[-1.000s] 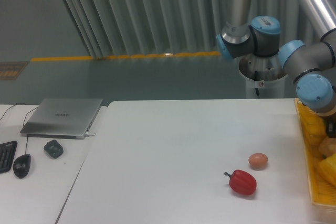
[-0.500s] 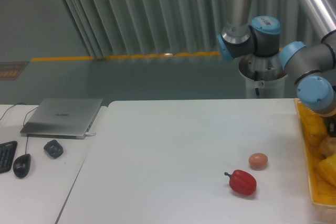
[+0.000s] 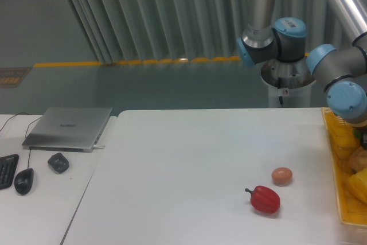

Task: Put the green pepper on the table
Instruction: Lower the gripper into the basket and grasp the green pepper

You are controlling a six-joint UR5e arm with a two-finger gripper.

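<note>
Nearest you on the table lie the red pepper and, just behind it, a small brownish round item; both sit well apart from the yellow crate at the right edge, so the open white surface to their left is your obvious drop zone. The green pepper itself barely shows in this view, as a bit of green; your best guess is that it sits in the crate, among the yellow produce and under the arm, so treat its exact position as unknown. The arm's wrist hangs over the crate's far end, and the gripper is hidden past the frame edge, so you cannot tell whether its jaws are wide, narrow or closed on anything. For the step in hand, which looks like the reach into the crate, come down vertically and centre on the pepper's blocky body rather than a lobe edge, since glossy skin may slip. Lift clear of the crate wall before swinging left. Farther back, the laptop and mouse on the side desk are out of your path.
</note>
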